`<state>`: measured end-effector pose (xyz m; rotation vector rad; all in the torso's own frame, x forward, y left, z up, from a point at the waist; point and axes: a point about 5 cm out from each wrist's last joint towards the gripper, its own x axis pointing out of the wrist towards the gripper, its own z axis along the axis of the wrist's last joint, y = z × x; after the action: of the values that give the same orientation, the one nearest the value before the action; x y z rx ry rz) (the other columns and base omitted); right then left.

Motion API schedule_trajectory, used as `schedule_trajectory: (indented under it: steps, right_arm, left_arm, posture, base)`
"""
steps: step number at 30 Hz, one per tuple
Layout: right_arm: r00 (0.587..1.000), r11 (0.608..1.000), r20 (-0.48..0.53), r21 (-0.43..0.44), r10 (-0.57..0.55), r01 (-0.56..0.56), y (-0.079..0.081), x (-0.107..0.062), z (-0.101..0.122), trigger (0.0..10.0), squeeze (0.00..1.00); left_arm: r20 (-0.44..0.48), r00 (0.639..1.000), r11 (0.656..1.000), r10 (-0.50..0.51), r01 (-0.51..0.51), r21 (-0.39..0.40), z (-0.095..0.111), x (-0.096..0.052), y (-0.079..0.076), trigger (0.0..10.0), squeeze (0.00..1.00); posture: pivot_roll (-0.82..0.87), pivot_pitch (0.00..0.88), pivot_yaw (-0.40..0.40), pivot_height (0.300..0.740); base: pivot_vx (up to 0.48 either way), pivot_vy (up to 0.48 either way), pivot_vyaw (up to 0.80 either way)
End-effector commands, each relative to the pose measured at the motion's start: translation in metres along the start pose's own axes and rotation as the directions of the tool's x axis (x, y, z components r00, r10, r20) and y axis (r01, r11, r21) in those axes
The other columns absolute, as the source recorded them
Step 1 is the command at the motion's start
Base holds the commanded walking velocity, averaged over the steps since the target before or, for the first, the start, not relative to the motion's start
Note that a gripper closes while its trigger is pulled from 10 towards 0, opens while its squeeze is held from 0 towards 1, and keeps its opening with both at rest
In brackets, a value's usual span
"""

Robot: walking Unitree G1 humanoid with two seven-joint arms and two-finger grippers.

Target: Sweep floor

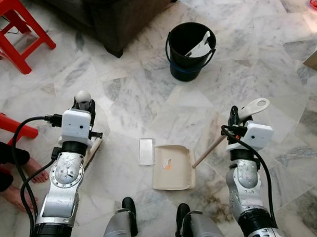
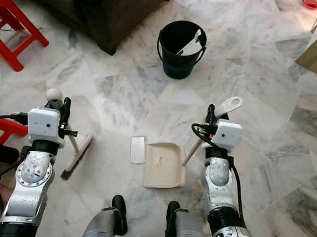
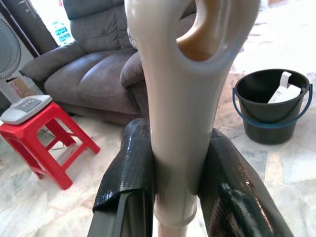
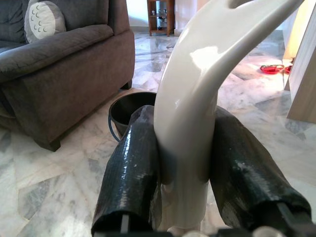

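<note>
Nearest to the robot, on the marble floor (image 1: 147,98) between its two arms, lies the dustpan (image 1: 173,167), flat, with its mouth toward the left. A small orange scrap (image 1: 168,164) rests inside it, and a clear flat wrapper (image 1: 146,151) lies on the floor just beside its left edge.

The right pincer (image 4: 182,163) is closed on the dustpan handle (image 2: 221,113), which rises from the pan toward the right. The left pincer (image 3: 180,168) is closed on the brush handle (image 3: 190,98), just under the hanging hole; the brush head (image 2: 76,158) touches the floor at the left, well apart from the pan.

Both tools look like light, stiff plastic (smooth, so probably a little slippery). I judge the holds high on the handles give reach, but the heads may twist if pressed hard. The wrapper seems very light and may slide away from the bristles.

Farther away stands a black bucket (image 1: 190,50) with a white thing inside. Far left is a red stool (image 1: 15,30), and behind it a dark sofa (image 3: 98,74). A person's bare feet (image 1: 25,180) are at the left edge.
</note>
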<state>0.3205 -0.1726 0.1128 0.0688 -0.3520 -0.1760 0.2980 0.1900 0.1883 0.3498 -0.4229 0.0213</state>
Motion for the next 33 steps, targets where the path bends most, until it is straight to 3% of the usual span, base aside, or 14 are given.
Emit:
schedule_trajectory:
  steps: [1, 5, 12, 16, 19, 24, 30, 31, 32, 33]
  right_arm:
    - [0.997, 1.0, -0.072, 0.024, -0.017, 0.018, -0.003, -0.013, -0.014, 10.0, 0.0]
    - [0.997, 1.0, -0.072, 0.024, -0.017, 0.018, -0.003, -0.014, -0.014, 10.0, 0.0]
    - [0.997, 0.999, -0.072, 0.028, -0.013, 0.015, -0.004, -0.015, -0.013, 10.0, 0.0]
    - [0.997, 0.999, -0.075, 0.033, -0.013, 0.015, -0.005, -0.016, -0.013, 10.0, 0.0]
    - [0.997, 0.999, -0.077, 0.032, -0.014, 0.017, -0.006, -0.016, -0.013, 10.0, 0.0]
    - [0.997, 0.999, -0.075, 0.031, -0.015, 0.018, -0.008, -0.015, -0.012, 10.0, 0.0]
    - [0.997, 0.999, -0.076, 0.031, -0.018, 0.02, -0.008, -0.016, -0.012, 10.0, 0.0]
    - [0.997, 0.999, -0.079, 0.031, -0.016, 0.019, -0.008, -0.016, -0.012, 10.0, 0.0]
    - [0.997, 0.999, -0.079, 0.031, -0.016, 0.019, -0.008, -0.016, -0.012, 10.0, 0.0]
    - [0.996, 0.999, -0.085, 0.031, -0.014, 0.017, -0.008, -0.017, -0.013, 10.0, 0.0]
  left_arm:
    - [-0.016, 0.999, 0.998, 0.032, -0.031, 0.05, 0.0, -0.006, 0.009, 10.0, 0.0]
    - [-0.085, 0.992, 0.984, 0.097, -0.082, 0.156, -0.013, -0.012, 0.028, 10.0, 0.0]
    - [-0.025, 0.999, 0.96, 0.027, -0.019, 0.279, -0.005, -0.01, 0.032, 10.0, 0.0]
    - [0.0, 0.999, 0.925, 0.033, -0.031, 0.378, -0.001, -0.005, 0.03, 10.0, 0.0]
    - [0.028, 0.998, 0.867, 0.064, -0.069, 0.493, 0.004, -0.002, 0.032, 10.0, 0.0]
    - [0.059, 0.998, 0.799, 0.03, -0.06, 0.598, 0.009, 0.002, 0.031, 10.0, 0.0]
    - [0.109, 0.991, 0.78, -0.08, -0.006, 0.626, 0.02, 0.007, 0.016, 10.0, 0.0]
    - [0.103, 0.989, 0.803, -0.11, 0.027, 0.595, 0.022, 0.008, 0.011, 10.0, 0.0]
    - [0.103, 0.989, 0.803, -0.11, 0.027, 0.595, 0.022, 0.008, 0.011, 10.0, 0.0]
    - [0.074, 0.988, 0.872, -0.133, 0.081, 0.483, 0.022, 0.01, 0.003, 10.0, 0.0]
  posture:
    - [0.18, 0.452, 0.009, 0.74]
    - [0.18, 0.46, 0.01, 0.74]
    - [0.17, 0.467, 0.011, 0.74]
    - [0.16, 0.469, 0.01, 0.74]
    - [0.16, 0.468, 0.009, 0.74]
    - [0.16, 0.468, 0.009, 0.74]
    - [0.15, 0.471, 0.01, 0.74]
    - [0.15, 0.471, 0.01, 0.74]
    - [0.15, 0.471, 0.01, 0.74]
    - [0.15, 0.471, 0.01, 0.74]
  base:
    - [0.0, 0.0, 0.0]
    - [0.0, 0.0, 0.0]
    - [0.0, 0.0, 0.0]
    - [0.0, 0.0, 0.0]
    - [0.0, 0.0, 0.0]
    - [0.0, 0.0, 0.0]
    - [0.0, 0.0, 0.0]
    - [0.0, 0.0, 0.0]
    - [0.0, 0.0, 0.0]
    - [0.0, 0.0, 0.0]
